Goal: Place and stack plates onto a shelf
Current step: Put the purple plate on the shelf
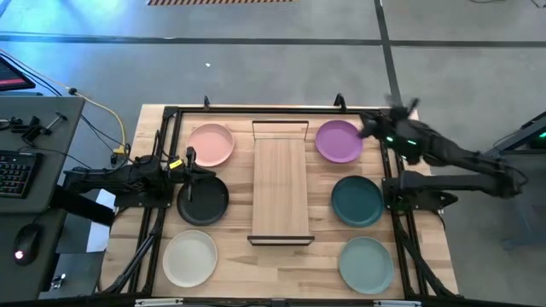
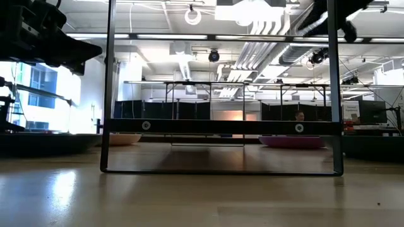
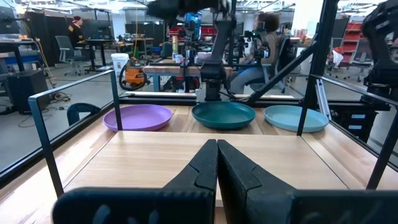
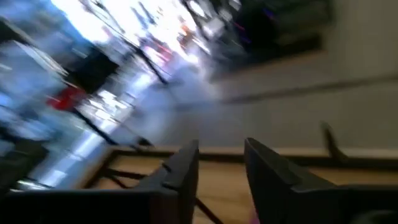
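Observation:
Six plates lie flat on the table around the shelf [image 1: 280, 183], a narrow wood board in a black wire frame. Pink [image 1: 211, 143], black [image 1: 203, 203] and cream-white [image 1: 190, 258] are on its left. Purple [image 1: 339, 141], dark teal [image 1: 357, 200] and pale green [image 1: 366, 264] are on its right. My left gripper [image 1: 189, 164] is shut and empty [image 3: 216, 163], between the pink and black plates, pointing at the shelf. My right gripper [image 1: 367, 128] is open and empty [image 4: 221, 162], raised beside the purple plate's far right rim.
A black frame of bars [image 1: 256, 111] runs around the table's working area, and both arm bases stand at the sides. A keyboard and mouse [image 1: 17, 170] sit on a desk left of the table. People sit in the room behind [image 3: 264, 37].

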`<move>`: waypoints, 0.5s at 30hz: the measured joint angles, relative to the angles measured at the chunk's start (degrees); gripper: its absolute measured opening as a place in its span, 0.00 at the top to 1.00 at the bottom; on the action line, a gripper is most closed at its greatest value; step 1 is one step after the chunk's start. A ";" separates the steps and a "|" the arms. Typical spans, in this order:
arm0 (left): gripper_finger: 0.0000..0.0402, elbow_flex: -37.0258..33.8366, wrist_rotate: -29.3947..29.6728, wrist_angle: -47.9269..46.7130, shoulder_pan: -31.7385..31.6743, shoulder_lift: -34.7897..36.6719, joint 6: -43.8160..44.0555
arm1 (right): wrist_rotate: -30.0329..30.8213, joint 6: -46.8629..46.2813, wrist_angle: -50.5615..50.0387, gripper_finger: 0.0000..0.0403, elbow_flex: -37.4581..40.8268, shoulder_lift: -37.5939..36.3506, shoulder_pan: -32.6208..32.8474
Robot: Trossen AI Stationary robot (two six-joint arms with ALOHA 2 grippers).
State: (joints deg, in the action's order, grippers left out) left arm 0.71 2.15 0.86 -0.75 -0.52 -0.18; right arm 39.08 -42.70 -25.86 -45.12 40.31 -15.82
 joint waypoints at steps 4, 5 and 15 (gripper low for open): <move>1.00 0.00 0.00 0.00 -0.01 -0.02 0.00 | -3.38 -10.41 -14.88 0.56 -5.08 12.94 -7.90; 1.00 0.00 0.00 0.00 0.00 -0.01 0.00 | -4.66 -13.60 -18.58 0.54 -6.12 15.58 -9.89; 1.00 0.00 -0.01 0.00 0.00 0.00 0.01 | -23.68 -19.47 -22.95 0.48 -0.69 30.16 -23.44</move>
State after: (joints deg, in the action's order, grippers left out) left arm 0.71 2.14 0.86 -0.75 -0.51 -0.18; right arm 15.41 -62.17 -48.81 -45.82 70.47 -39.26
